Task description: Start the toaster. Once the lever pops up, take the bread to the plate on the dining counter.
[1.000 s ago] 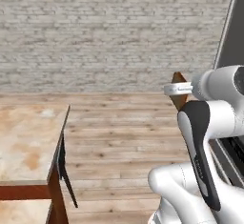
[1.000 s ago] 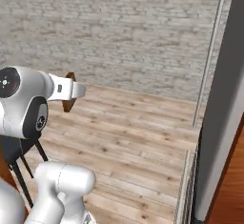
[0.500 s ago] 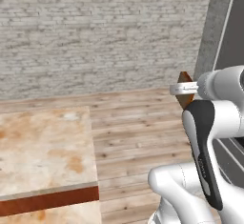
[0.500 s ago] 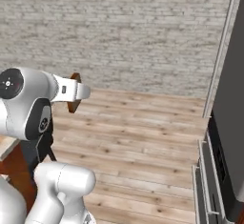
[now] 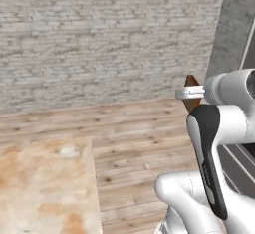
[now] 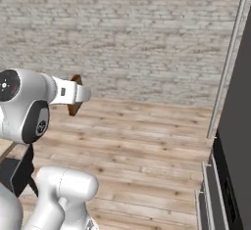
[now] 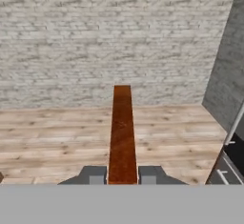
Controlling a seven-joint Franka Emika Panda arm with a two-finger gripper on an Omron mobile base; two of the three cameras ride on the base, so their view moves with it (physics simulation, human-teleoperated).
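My gripper [image 7: 122, 175] is shut on the bread [image 7: 122, 132], a brown toasted slice that I see edge-on, standing up between the two fingertips. In the left base view the bread [image 5: 191, 86] pokes out past the gripper [image 5: 191, 94], held high over the wooden floor. The right base view has the bread [image 6: 75, 108] just behind the gripper [image 6: 74, 95]. A corner of the dining counter [image 5: 45, 188], beige marble with rust streaks, lies low at the left, well below and left of the hand. The toaster and the plate are out of view.
A grey brick wall [image 5: 99, 39] closes the far side beyond open wooden floor [image 6: 142, 141]. A tall dark appliance front [image 6: 235, 141] with a metal bar stands at the right. Something dark, perhaps a stool [image 6: 17, 171], sits beside the arm's base.
The whole scene has shifted as the base drives and turns; the counter has slid in the left base view. The gripper stays shut on the bread, held the same way.
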